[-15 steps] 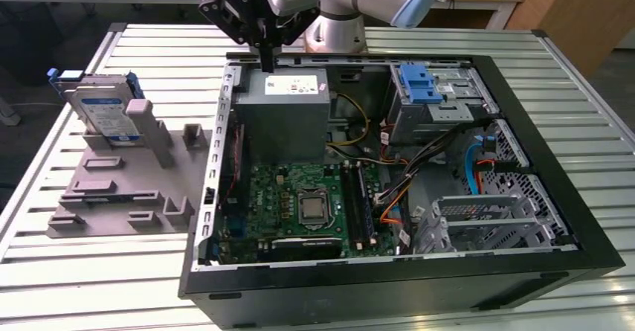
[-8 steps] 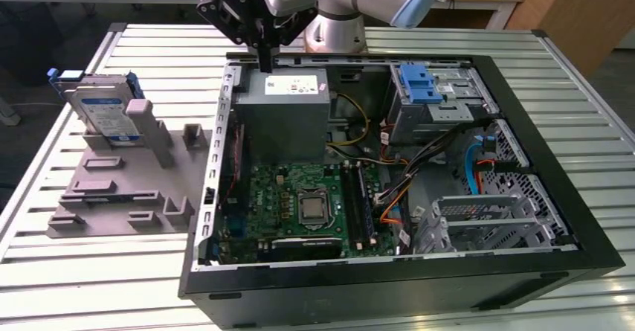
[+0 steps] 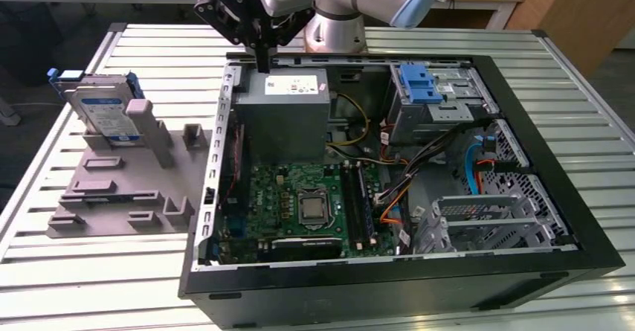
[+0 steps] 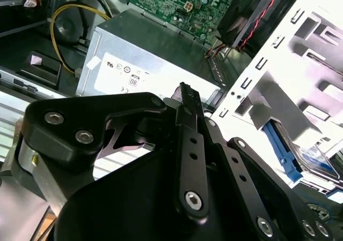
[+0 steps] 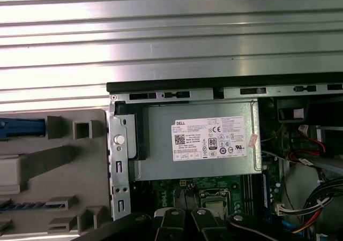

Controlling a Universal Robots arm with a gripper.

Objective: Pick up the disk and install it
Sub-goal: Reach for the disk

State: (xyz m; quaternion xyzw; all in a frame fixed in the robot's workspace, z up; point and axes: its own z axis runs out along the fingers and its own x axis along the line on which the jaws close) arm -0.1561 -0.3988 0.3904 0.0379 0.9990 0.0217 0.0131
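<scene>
hovering just above power supply (image 3: 282, 111): tool (image 3: 263, 65), closed, empty. disk (image 3: 105, 115) well apart from power supply, propped in stand (image 3: 119, 193). risk: arriving closed could topple it.

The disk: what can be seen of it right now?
The disk is a flat silver-grey drive with a blue-and-white label, edged by a blue plastic frame. It stands on edge, leaning slightly, in a slot of the grey fixture plate at the exterior view's left, outside the computer case. Nothing grips it; the gripper is over the case.
</scene>
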